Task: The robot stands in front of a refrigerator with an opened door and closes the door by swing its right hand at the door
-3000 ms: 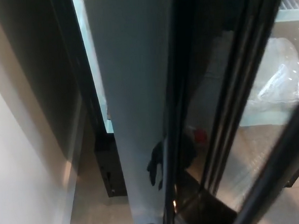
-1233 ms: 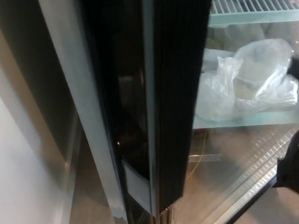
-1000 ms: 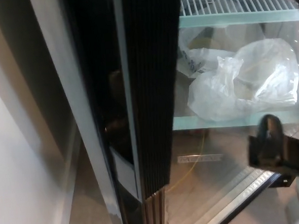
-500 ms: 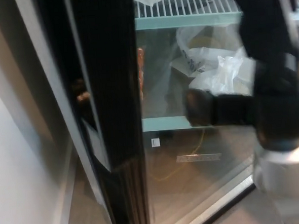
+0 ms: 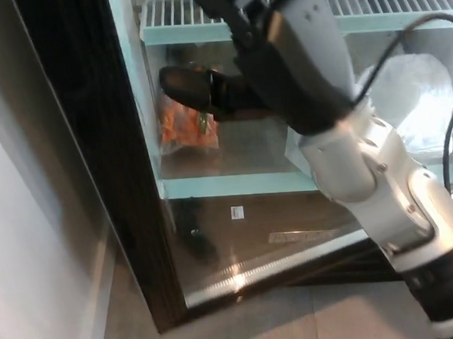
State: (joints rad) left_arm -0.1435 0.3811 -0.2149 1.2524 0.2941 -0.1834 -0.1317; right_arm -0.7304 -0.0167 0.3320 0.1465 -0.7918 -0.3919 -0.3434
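The refrigerator's glass door (image 5: 277, 239) stands ajar across the front of the cabinet, and its black left edge (image 5: 96, 170) runs down the picture. My right arm reaches from the lower right up across the glass. My right hand (image 5: 206, 88) rests against the upper part of the door, holds nothing, and has a thick finger (image 5: 176, 82) stretched out to the left. Through the glass I see an orange packet (image 5: 184, 127) and a white plastic bag (image 5: 419, 104) on a pale green shelf (image 5: 235, 186). My left hand does not show.
A pale wall (image 5: 25, 274) stands close on the left, beside the fridge's dark side. A wire shelf (image 5: 178, 11) runs along the top behind the glass. Grey floor (image 5: 259, 325) lies below the door. A black cable (image 5: 446, 87) loops off my right arm.
The door has swung left and nearly shut, but its black edge still juts toward me. My right arm has swept in from the right, up and across the glass.
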